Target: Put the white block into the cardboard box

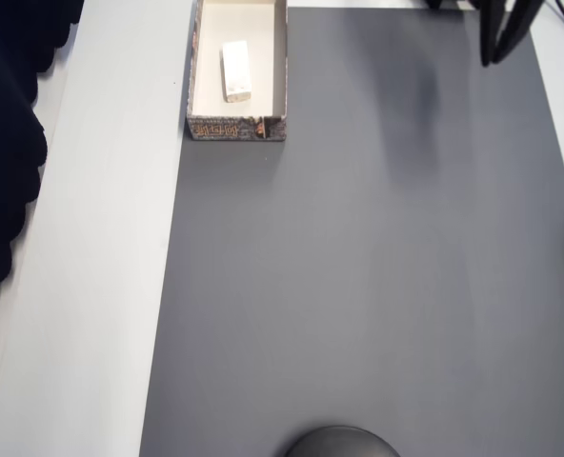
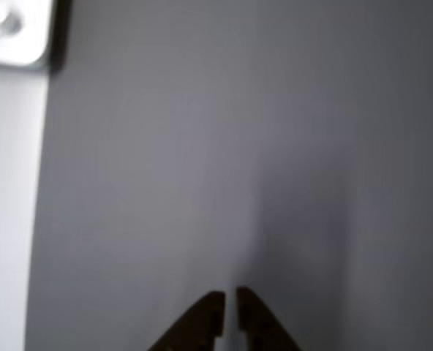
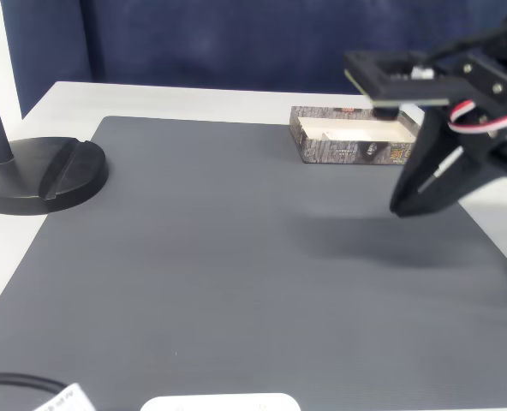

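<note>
A dark grey mat [image 1: 377, 286] covers the pale desk [image 1: 91, 286], and at the overhead view's upper left the white block [image 1: 235, 70] lies inside the cardboard box [image 1: 237, 128], so the clenched, empty gripper [image 2: 230, 322] hangs clear, apparently finished.

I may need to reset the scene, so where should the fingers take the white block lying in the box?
Grip the white block across its short width, on the two long sides, coming straight down from above. It lies flat on the floor of the cardboard box, whose walls block a sideways approach. Floor shows on both long sides, so fingers likely fit.
</note>
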